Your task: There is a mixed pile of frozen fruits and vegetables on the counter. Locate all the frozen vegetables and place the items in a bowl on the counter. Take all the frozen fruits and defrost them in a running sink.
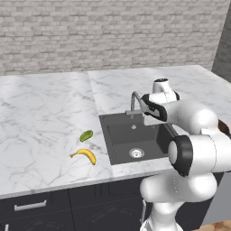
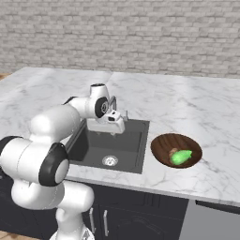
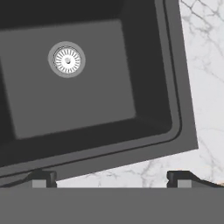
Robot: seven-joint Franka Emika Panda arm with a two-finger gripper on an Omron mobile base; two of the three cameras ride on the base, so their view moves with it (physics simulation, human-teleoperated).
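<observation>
The banana [image 1: 85, 155], curved and yellow with dark tips, lies beside the olive-green oval [image 1: 86, 135] on the veined white marble counter [image 1: 40, 117], left of the dark grey sink [image 1: 131, 137]. The wooden bowl [image 2: 164, 143] holds the bright green piece [image 2: 181, 156] and a brown lump [image 2: 172, 152]. The gripper [image 2: 113, 128] hangs spread wide, empty, over the basin, before a grey brick wall [image 1: 113, 31].

sink [image 3: 78, 87] basin open below, faucet [image 1: 133, 100] rising at its back edge, bare counter [image 1: 40, 117] behind
</observation>
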